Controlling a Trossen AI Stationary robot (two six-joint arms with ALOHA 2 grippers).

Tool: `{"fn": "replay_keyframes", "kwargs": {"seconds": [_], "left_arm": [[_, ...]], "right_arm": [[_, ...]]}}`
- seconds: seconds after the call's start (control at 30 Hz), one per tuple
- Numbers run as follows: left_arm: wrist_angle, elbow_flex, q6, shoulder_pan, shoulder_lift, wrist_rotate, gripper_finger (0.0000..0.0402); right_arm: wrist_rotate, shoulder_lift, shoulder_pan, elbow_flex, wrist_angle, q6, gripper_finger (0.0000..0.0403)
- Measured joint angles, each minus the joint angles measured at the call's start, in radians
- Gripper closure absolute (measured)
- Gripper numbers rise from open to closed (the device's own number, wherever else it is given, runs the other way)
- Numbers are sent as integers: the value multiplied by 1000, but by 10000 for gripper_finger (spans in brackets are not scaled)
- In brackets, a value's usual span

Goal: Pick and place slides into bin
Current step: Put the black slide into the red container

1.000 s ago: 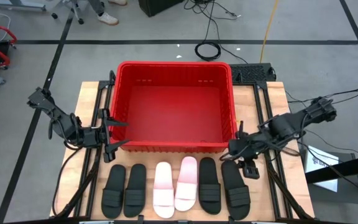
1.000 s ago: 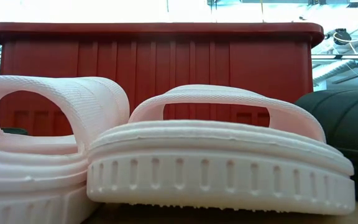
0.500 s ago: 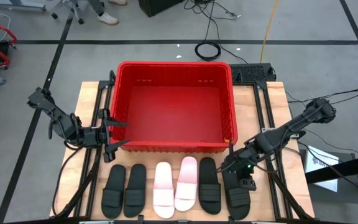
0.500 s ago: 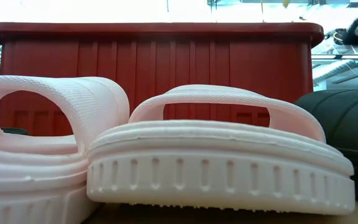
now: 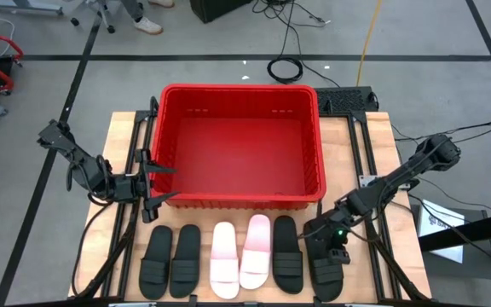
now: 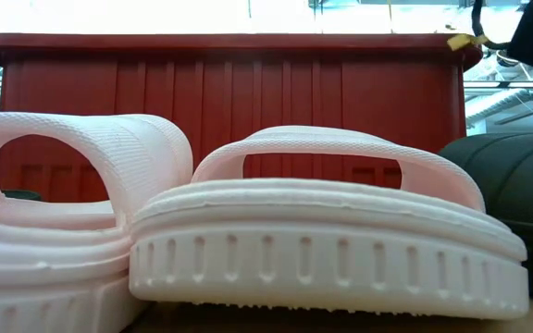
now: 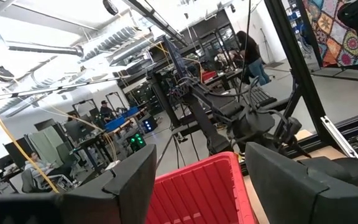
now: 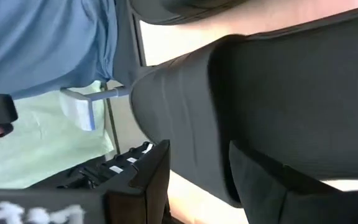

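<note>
The right claw (image 5: 331, 256) is low over the rightmost black slide (image 5: 326, 266), its fingers spread apart around the strap; the wrist view shows that strap between them, but whether they touch it cannot be told. One second earlier this claw hung higher, beside the near right corner of the red bin (image 5: 239, 145). The left claw (image 5: 149, 186) waits released at the bin's left wall. Six slides lie in a row on the counter (image 5: 120, 135), in front of the bin.

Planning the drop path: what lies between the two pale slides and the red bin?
Nothing: in the high view, only bare table separates the pale slides from the bin.
</note>
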Motion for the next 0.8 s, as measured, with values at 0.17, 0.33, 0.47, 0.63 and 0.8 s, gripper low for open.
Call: {"fn": "replay_keyframes", "kwargs": {"seconds": [0.17, 0.33, 0.47, 0.63, 0.8], "left_arm": [[0, 0, -10, 0, 0, 0, 149], [0, 0, -11, 0, 0, 0, 149], [-1, 0, -11, 0, 0, 0, 149], [-1, 0, -11, 0, 0, 0, 149], [-1, 0, -12, 0, 0, 0, 149]], "right_arm": [[8, 0, 18, -24, 44, 27, 248], [30, 0, 44, -62, 72, 61, 248], [30, 0, 56, -99, 146, 105, 248], [30, 0, 60, -136, 275, 137, 248], [30, 0, 71, -138, 284, 130, 248]]}}
